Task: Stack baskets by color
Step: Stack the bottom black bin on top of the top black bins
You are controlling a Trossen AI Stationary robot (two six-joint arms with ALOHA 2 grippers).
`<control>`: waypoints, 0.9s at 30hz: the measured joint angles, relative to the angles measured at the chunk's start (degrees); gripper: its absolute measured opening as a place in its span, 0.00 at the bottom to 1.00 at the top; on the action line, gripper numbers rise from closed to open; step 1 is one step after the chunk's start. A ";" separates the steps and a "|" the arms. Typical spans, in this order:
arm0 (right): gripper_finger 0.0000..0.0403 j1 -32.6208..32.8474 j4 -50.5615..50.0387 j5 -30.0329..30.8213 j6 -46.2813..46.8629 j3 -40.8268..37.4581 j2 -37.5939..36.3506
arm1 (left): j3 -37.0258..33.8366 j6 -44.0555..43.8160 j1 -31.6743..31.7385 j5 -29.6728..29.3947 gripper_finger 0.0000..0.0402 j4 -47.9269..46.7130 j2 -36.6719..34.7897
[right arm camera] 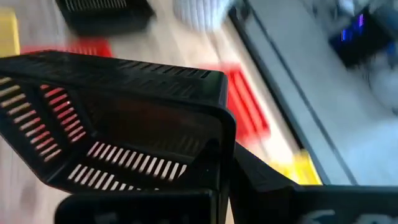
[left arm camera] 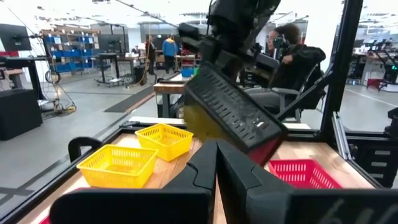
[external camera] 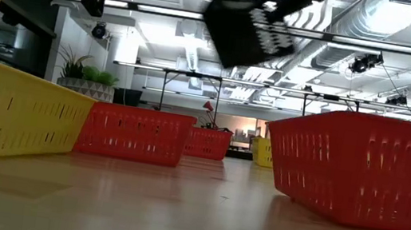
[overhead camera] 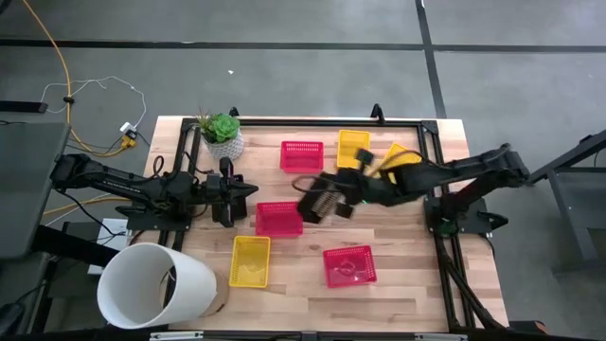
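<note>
While the right gripper (overhead camera: pixel 343 194) is clamped on the rim of a black basket (overhead camera: pixel 320 199) and holds it tilted in the air at the centre of the high view, you can judge how these baskets handle. Its latticed plastic walls look thin and light, stiff enough to keep their shape yet likely to flex under a hard pinch. Take them by the top rim at a wall, as here, where the edge seems firmest. With a one-wall grip the basket hangs askew, so expect it to swing and to need levelling before it nests.

Your left gripper (overhead camera: pixel 248 191) waits with its fingers together at centre left, high above the table, with a red basket (overhead camera: pixel 278 219) off to its front right.

Other baskets sit on the table (overhead camera: pixel 407 275): a second red one (overhead camera: pixel 302 155) at upper centre, a third red one (overhead camera: pixel 349 264) lower right of centre, a yellow basket (overhead camera: pixel 250 260) at lower centre, and two more yellow ones (overhead camera: pixel 353 148) at upper right, partly under the right arm.

Smooth plastic may slip in the fingers, so I would keep the motion gentle.
</note>
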 joint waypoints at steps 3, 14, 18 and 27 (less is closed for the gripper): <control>0.00 -3.21 12.18 -4.05 -7.70 0.00 3.47 | 0.00 1.19 -0.27 -0.01 0.00 0.68 -0.02; 0.00 -11.27 35.08 -15.12 -15.42 -0.05 16.25 | 0.00 5.19 -5.43 -3.86 0.00 3.15 -1.91; 0.00 -12.04 35.86 -15.34 -15.26 -0.07 16.94 | 0.00 4.45 -8.18 -8.69 0.00 2.46 -2.84; 0.00 -12.18 34.45 -8.54 -13.14 0.41 16.45 | 9.56 5.11 -10.38 -14.51 0.13 -9.88 2.80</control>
